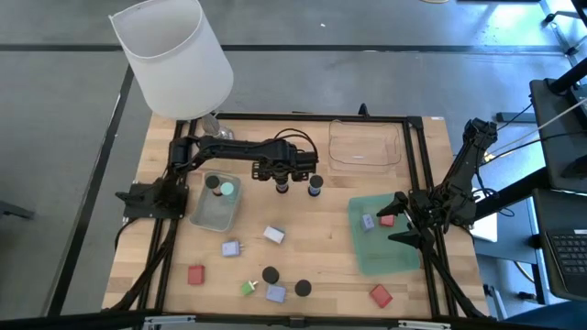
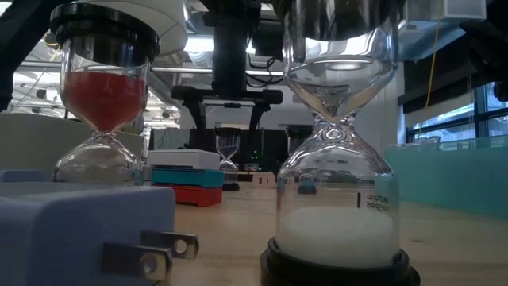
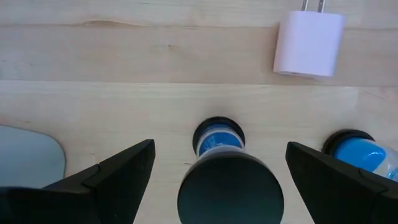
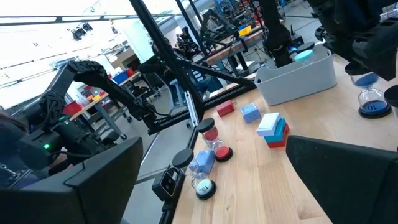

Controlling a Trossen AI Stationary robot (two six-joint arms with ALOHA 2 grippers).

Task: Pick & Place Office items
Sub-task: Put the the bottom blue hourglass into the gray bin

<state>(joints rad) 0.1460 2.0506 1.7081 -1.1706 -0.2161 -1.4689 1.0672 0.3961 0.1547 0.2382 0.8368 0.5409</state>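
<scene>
Blue-sand hourglass (image 3: 219, 177) between open left hand (image 3: 219, 171)

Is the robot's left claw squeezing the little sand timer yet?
No, the left gripper is open, its fingers standing apart on either side of the hourglass.

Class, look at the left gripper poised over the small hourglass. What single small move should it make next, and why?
Probably lower straight down, then close. The left gripper is open, its fingers on either side of the hourglass, whose black cap sits centred between them but not yet gripped. A second hourglass stands close by, so a straight descent seems safest.
</scene>
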